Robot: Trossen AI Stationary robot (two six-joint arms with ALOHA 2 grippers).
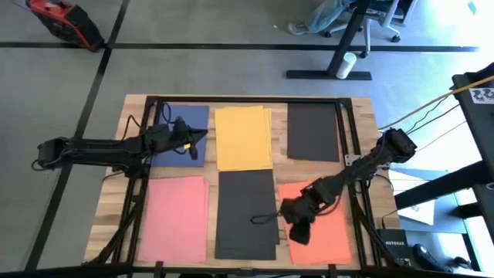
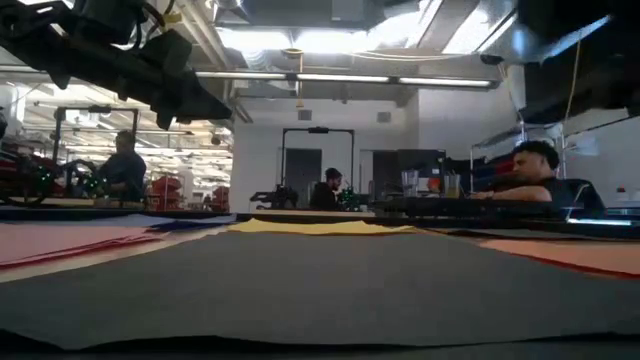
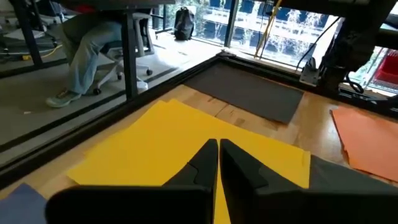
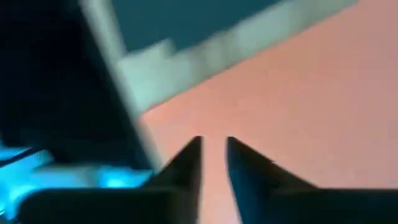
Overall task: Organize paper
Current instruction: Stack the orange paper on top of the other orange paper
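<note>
A: High view, item count on the table [image 1: 363, 116]?

B: Six lots of paper in two rows. Far row: blue sheet [image 1: 174, 147], yellow sheets [image 1: 242, 137], dark grey sheet [image 1: 312, 131]. Near row: pink sheets [image 1: 174, 218], a second dark sheet [image 1: 245, 212], orange sheet [image 1: 332, 235]. All lie flat, apart from one another save the yellow sheets and the near dark sheet, which meet, inside a black frame [image 1: 247, 100].

A: Left gripper [image 1: 202, 136]?

B: Over the edge of the blue sheet, pointing at the yellow sheets. Its wrist view shows the fingers [image 3: 245, 165] nearly together, only a thin slit between them, holding nothing, with yellow paper [image 3: 168, 146] beyond the tips.

A: Right gripper [image 1: 301, 235]?

B: Over the near part of the orange sheet, just beside the second dark sheet. Its wrist view shows orange paper [image 4: 298, 93] close beneath, fingers [image 4: 252, 171] set narrowly apart, nothing between them. Whether the tips touch the sheet cannot be told.

A: Off-table entries?

B: Low view lists seated people [image 2: 530, 170] in the room behind; an office chair [image 1: 378, 15] stands on the floor.
</note>
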